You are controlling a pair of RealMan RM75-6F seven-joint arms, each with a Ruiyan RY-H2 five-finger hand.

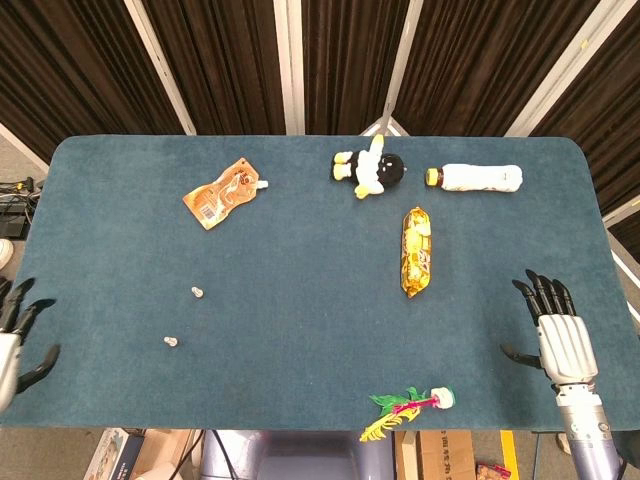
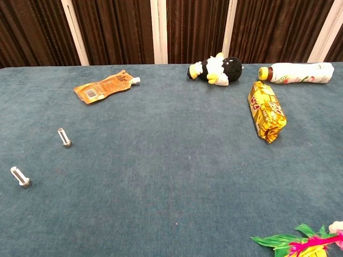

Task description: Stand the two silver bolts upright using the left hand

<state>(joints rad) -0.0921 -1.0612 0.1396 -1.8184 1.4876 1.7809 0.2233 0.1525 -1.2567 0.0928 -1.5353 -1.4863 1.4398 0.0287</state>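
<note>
Both silver bolts [image 2: 65,138] [image 2: 21,177] stand upright, apart, on the worktop's [image 1: 300,270] left part. Left hand [image 1: 14,340] at its left edge, empty, fingers spread. Right hand [image 1: 556,335] likewise empty, spread.

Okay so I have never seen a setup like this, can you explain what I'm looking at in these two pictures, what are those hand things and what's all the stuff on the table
This is a robot with two arms, each ending in a mechanical hand, working at a blue table. A person steers it remotely. One picture looks down from the robot's head, the other looks forward from its chest.

In the head view, the left hand sits at the table's left edge and the right hand at the lower right. Both have their fingers spread and hold nothing.

On the table are two small silver bolts, both standing on their heads and leaning a little. Farther back lie an orange pouch, a penguin plush toy, a pale bottle on its side and a gold snack packet. A feathery toy lies at the near edge.
</note>
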